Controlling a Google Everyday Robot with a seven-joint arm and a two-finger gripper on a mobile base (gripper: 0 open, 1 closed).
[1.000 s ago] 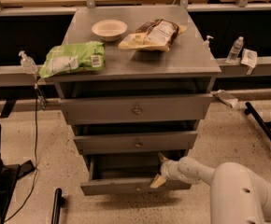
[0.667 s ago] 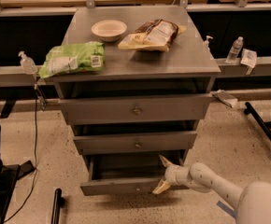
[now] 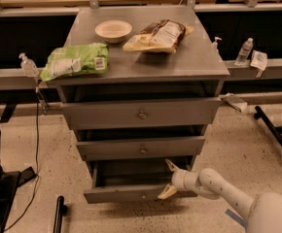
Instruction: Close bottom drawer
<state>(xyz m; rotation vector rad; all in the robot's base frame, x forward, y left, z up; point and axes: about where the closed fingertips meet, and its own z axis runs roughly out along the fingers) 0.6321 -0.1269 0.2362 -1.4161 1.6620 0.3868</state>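
The bottom drawer [image 3: 131, 194] is the slimmest grey front at the foot of the grey cabinet, with a small knob at its centre. It stands pulled out, its plain grey box showing behind the front. My gripper [image 3: 170, 178] is at the drawer's right end, open, with one cream fingertip [image 3: 167, 192] against the front's right edge and the other above the drawer box. The white arm reaches in from the lower right.
The middle drawer [image 3: 142, 148] and top drawer [image 3: 141, 113] stand slightly out above. On the cabinet top [image 3: 199, 64] lie a green bag [image 3: 75, 60], a white bowl [image 3: 113, 30] and a brown snack bag [image 3: 159, 35]. Black stands are on the floor at left [image 3: 0, 188] and right [image 3: 277, 135].
The arm has stretched out, its bulky white body drawing back to the lower right. The gripper has stayed at the drawer's right end. The drawer looks as far out as before.
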